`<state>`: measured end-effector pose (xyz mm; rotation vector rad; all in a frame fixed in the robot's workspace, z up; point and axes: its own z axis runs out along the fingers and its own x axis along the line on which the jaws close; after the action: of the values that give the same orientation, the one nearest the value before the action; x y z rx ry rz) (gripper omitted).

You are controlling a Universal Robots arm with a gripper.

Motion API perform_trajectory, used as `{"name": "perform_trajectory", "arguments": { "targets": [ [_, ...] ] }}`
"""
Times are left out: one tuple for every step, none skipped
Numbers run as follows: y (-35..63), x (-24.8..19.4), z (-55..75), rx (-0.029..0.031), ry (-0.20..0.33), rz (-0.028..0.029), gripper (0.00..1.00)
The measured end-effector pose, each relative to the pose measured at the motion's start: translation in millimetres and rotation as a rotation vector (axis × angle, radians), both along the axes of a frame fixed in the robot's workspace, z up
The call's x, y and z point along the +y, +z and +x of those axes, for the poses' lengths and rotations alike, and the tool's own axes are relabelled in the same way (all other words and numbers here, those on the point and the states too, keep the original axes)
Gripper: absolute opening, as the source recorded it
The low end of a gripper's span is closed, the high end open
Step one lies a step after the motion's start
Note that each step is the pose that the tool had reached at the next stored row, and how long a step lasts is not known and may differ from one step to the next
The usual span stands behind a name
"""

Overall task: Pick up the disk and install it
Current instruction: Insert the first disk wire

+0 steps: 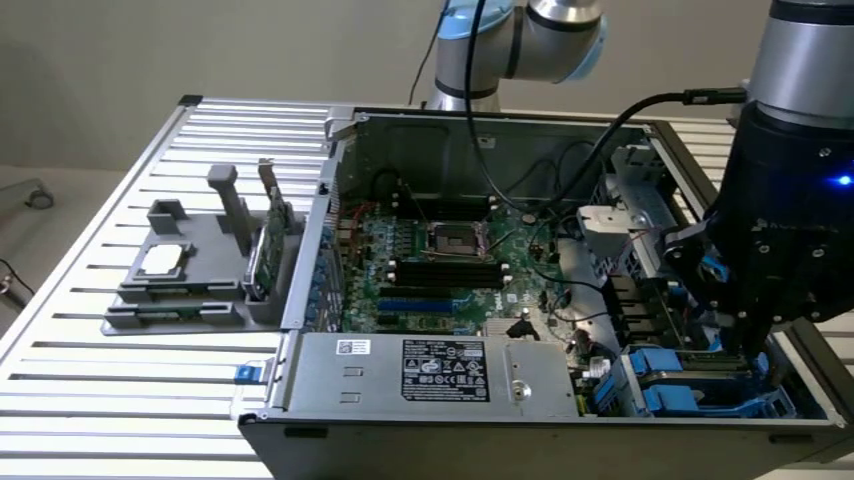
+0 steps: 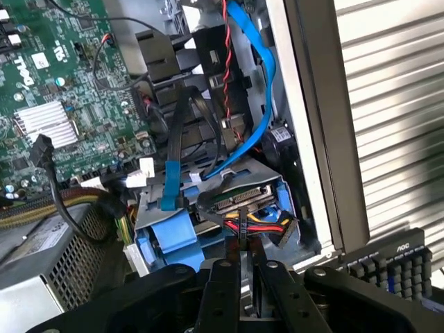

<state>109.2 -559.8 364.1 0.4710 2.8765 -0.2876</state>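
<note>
Seemingly the install is at its closing stage. Inside the open computer case [image 1: 534, 445] on the bench [image 1: 120, 400], the corner drive bay [image 2: 149, 215] holds the disk [image 2: 239, 198] in its blue carrier, beside red-and-yellow leads [image 2: 253, 225]. Just above it, the tool [image 2: 246, 269] is clenched to a slit, most likely grasping something thin. These tight quarters call for care.

The exterior view is set high and well back from the jaws, looking obliquely down on the whole open computer case [image 1: 400, 385] lying on the slatted table [image 1: 107, 400], with the arm [image 1: 801, 200] close to the lens at the exterior view's right. The wrist view sits just behind the gripper [image 2: 248, 269] and faces along it, close to the drive bay [image 2: 173, 239] directly ahead of the jaws. Both views share this bay and the adjoining circuit board [image 1: 441, 250].
</note>
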Motion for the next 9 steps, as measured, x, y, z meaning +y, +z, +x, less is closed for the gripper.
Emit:
{"name": "perform_trajectory", "arguments": {
  "targets": [
    [-0.1, 0.0, -0.6, 0.0, -0.001, -0.0089, 0.17],
    [-0.3, 0.0, -1.7, 0.0001, -0.003, -0.0149, 0.17],
    [-0.9, 0.0, -3.2, 0.0, -0.006, -0.0181, 0.17],
    [-1.9, 0.0, -5.0, 0.0, -0.009, -0.0198, 0.17],
    [-3.0, 0.2, -6.5, 0.0001, -0.014, -0.0215, 0.17],
    [-4.5, 0.6, -7.8, 0.0001, -0.018, -0.0235, 0.17],
    [-6.0, 1.1, -9.2, 0.0002, -0.022, -0.0258, 0.17],
    [-7.1, 1.6, -10.2, 0.0003, -0.026, -0.0269, 0.17],
    [-7.9, 2.0, -10.4, 0.0003, -0.029, -0.0268, 0.17]
  ]
}}
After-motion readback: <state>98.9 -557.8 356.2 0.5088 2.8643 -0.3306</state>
